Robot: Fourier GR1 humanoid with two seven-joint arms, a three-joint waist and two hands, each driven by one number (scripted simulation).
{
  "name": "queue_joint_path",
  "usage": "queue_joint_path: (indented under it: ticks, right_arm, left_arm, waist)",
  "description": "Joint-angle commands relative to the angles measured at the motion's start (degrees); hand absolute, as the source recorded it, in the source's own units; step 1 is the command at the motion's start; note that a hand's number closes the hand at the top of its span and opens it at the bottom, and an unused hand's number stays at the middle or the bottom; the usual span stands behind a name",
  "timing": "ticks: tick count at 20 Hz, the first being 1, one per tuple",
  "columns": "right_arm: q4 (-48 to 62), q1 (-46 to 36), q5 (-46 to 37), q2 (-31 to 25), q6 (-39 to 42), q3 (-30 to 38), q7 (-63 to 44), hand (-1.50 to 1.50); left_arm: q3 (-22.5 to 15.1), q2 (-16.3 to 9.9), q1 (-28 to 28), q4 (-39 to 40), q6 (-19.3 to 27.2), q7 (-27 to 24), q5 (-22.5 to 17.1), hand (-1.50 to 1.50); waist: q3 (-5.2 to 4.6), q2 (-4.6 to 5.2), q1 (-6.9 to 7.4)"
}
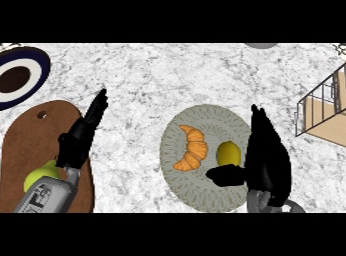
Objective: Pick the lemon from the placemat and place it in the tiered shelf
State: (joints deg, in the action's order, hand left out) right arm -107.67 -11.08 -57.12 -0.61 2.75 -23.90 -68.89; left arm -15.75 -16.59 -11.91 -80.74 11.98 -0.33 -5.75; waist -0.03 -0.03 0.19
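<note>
White-and-grey marbled worktop (146, 80) fills the view. At its far left edge sits a round plate (13, 79) with a dark blue rim, a white ring and a brown centre. Below it lies a brown cutting board (21, 150) with a small hole near its top end. A yellow-green round fruit (40, 177) rests on the board, partly hidden by the left forearm. The left robot hand (84, 135) stretches over the board's right edge, its fingers straight and pointing up and away, holding nothing.

Near the middle lies an oval grey placemat (205, 120). An orange croissant (192, 148) lies on its left half. The lemon (228, 153) sits just beside the croissant, on the right half of the placemat. The right robot hand (268, 160) hangs over the placemat's right edge, fingers extended upward along the lemon's right side and the thumb bent across just below the lemon. Whether it touches the lemon cannot be told; it is not closed around it.

At the far right edge stands the tiered shelf (331, 115), black wire frame with light wooden boards, well apart from the lemon.
</note>
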Motion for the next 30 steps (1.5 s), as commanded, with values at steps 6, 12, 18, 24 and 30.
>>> queue_joint_path:
  ticks: [6, 12, 18, 24, 30]
  right_arm:
    - [3.52, 0.44, 1.39, 0.58, 0.25, 0.90, -8.29, -1.50]
    - [5.24, 0.19, -0.04, 0.58, 0.00, 0.28, -9.69, -1.50]
    - [8.76, -0.50, 0.20, 0.59, -0.92, 1.60, -8.45, -1.50]
    - [10.83, 4.09, -0.90, 0.59, -5.23, -0.10, -5.10, -1.50]
    - [14.36, -0.31, 1.63, 0.59, -6.57, 2.43, -4.18, -1.50]
  left_arm:
    - [1.11, 1.07, 0.36, -0.22, -0.44, 1.19, 1.00, 0.00]
    - [0.55, 2.69, 1.02, 0.05, 0.61, 0.85, 2.95, 0.00]
    - [0.76, 2.05, 2.47, -4.52, -1.27, 3.11, 2.77, 0.00]
    - [3.49, 2.21, 0.92, -0.85, -3.13, 1.43, 2.50, 0.00]
    - [4.73, 3.69, -0.96, 0.66, -3.89, 1.25, 3.39, 0.00]
  waist:
    - [0.02, 0.01, -0.21]
    - [0.02, -0.03, -0.10]
    - [0.03, -0.06, 0.12]
    - [0.03, 0.00, -0.22]
    - [0.03, 0.05, -0.14]
